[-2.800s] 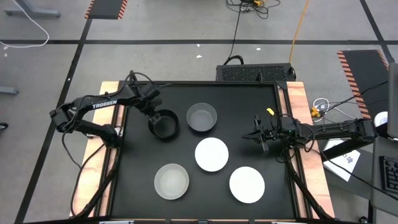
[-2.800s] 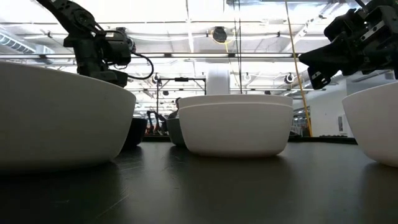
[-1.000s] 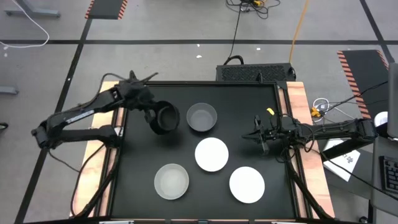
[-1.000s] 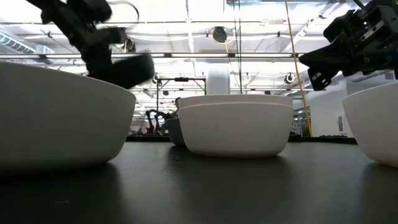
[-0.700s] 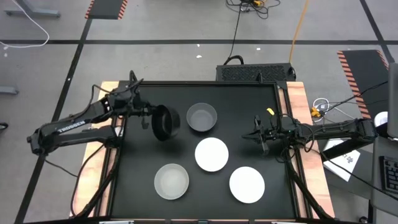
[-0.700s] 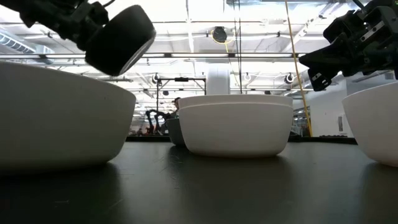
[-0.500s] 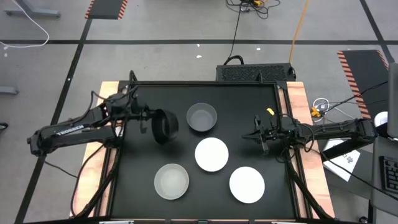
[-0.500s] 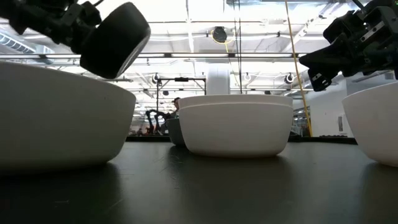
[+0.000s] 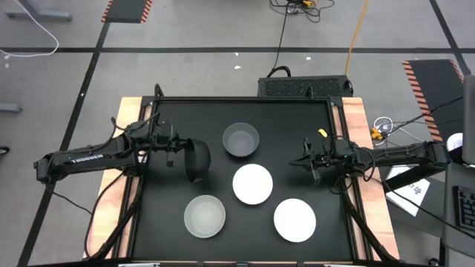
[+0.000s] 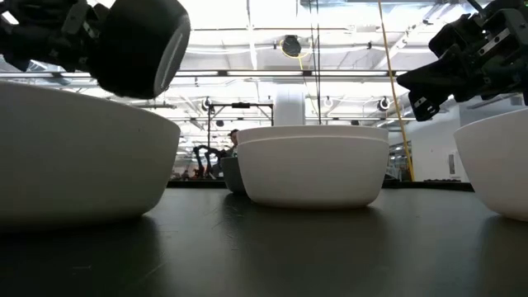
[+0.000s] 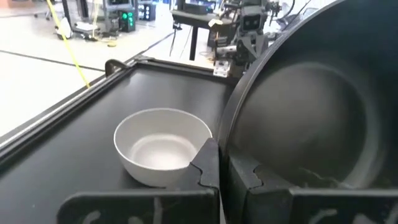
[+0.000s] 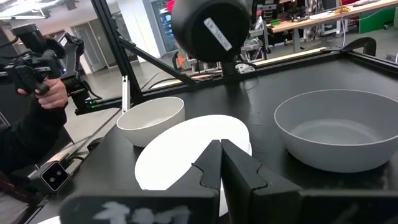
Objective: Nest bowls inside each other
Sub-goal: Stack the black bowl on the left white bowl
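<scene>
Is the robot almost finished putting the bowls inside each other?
Not nearly. No bowl sits inside another yet, as far as the high view shows. The left gripper holds the black bowl tipped on its side above the table. The grey bowl, two white bowls and the light-grey bowl sit apart. The right gripper waits, shut.

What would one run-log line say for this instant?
left hand: shut on black bowl, lifted, tipped sideways | right hand: shut, empty, waiting at right edge | grey bowl: on table
</scene>
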Controlling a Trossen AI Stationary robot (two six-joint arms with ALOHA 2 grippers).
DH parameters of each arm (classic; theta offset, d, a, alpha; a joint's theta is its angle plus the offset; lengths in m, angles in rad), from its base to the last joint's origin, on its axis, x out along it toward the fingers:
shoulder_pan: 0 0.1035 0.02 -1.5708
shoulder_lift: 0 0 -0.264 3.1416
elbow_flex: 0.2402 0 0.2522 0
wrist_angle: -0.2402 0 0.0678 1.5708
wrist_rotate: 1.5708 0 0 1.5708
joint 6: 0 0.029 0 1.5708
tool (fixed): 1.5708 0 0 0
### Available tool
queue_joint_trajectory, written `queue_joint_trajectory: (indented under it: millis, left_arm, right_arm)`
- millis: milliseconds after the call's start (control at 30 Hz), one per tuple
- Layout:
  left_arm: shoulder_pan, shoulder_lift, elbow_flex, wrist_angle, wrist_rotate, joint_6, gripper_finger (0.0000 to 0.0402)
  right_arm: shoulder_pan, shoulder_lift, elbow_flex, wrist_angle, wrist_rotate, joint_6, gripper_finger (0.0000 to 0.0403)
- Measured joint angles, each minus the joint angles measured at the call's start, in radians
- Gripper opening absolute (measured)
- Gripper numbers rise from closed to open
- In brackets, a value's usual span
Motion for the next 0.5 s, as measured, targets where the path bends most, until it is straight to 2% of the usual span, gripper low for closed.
queue_joint_trajectory:
  millis: [233,500]
  left_arm:
    - [-0.015,0.0,-0.042,0.067,0.0,0.003,0.0]
    - [-0.019,0.011,-0.136,0.295,0.028,-0.062,0.0]
  right_arm:
    - [0.0,0.0,0.0,0.0,0.0,0.003,0.0]
    - [0.0,0.0,0.0,0.0,0.0,-0.003,0.0]
